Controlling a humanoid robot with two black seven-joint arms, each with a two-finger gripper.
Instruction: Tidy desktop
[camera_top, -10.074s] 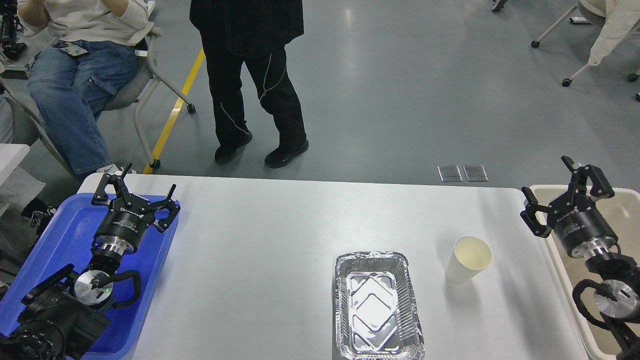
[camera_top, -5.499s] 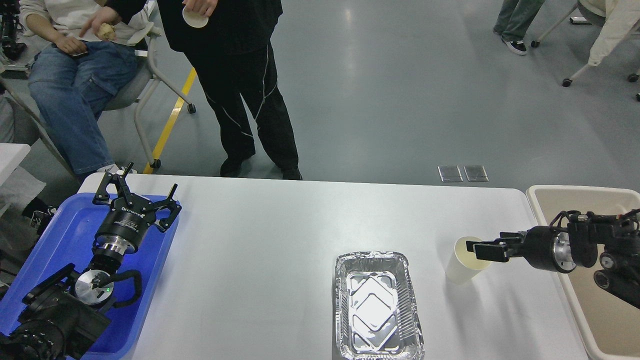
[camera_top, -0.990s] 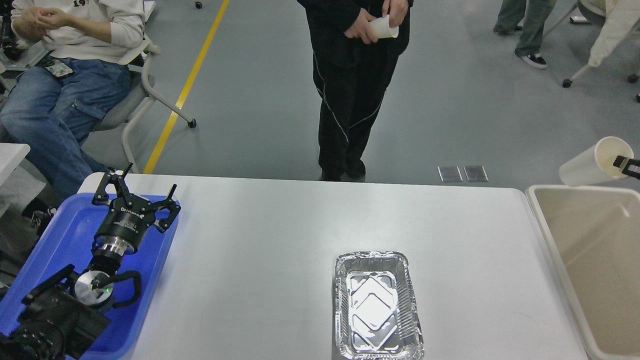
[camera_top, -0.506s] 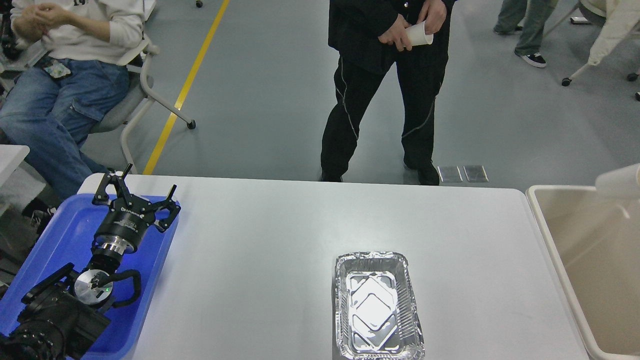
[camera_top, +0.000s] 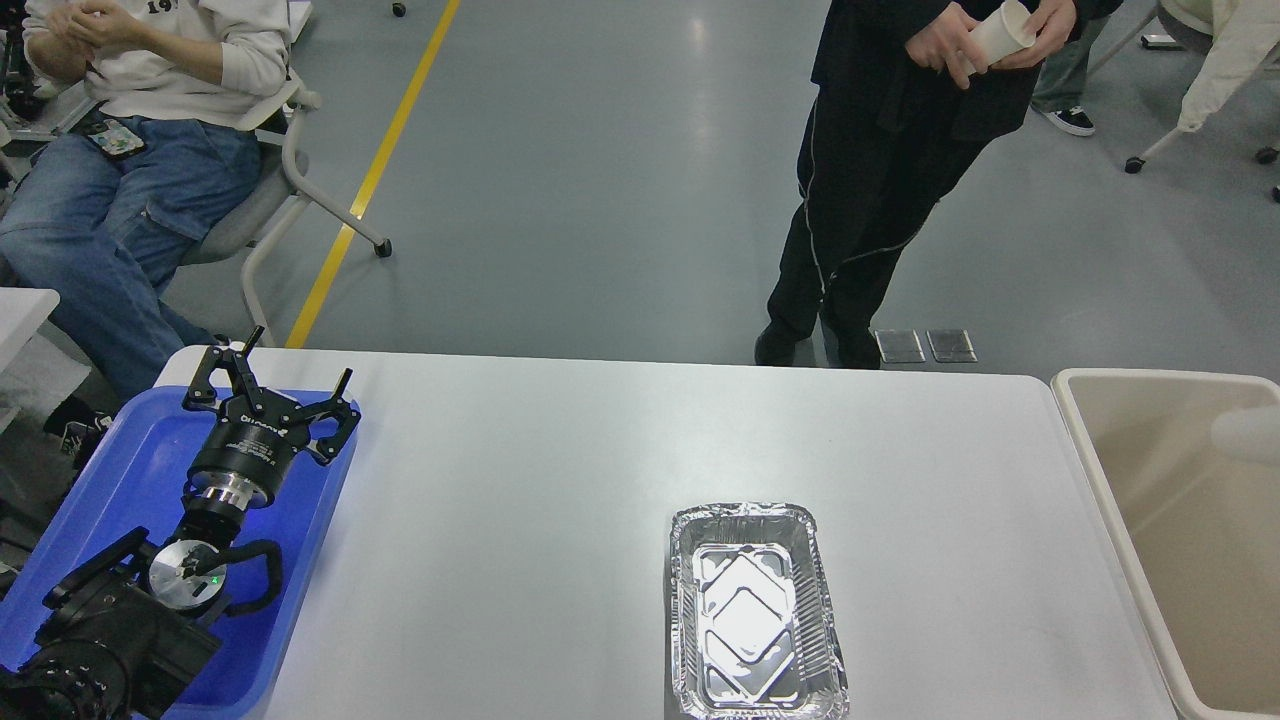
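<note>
The desktop (camera_top: 560, 480) is a wide white tabletop with rounded corners. An empty foil tray (camera_top: 755, 612) lies on it near the front, right of centre. A pale paper cup (camera_top: 1245, 436) shows blurred at the right edge, inside the outline of the beige bin (camera_top: 1090, 470). My left gripper (camera_top: 270, 385) is open and empty above the blue tray (camera_top: 120, 470) at the left. My right gripper is out of view.
A person in black stands just beyond the table's far edge at the right (camera_top: 870, 200), holding a paper cup. A seated person (camera_top: 130, 150) on a wheeled chair is at the far left. The beige bin stands against the table's right edge.
</note>
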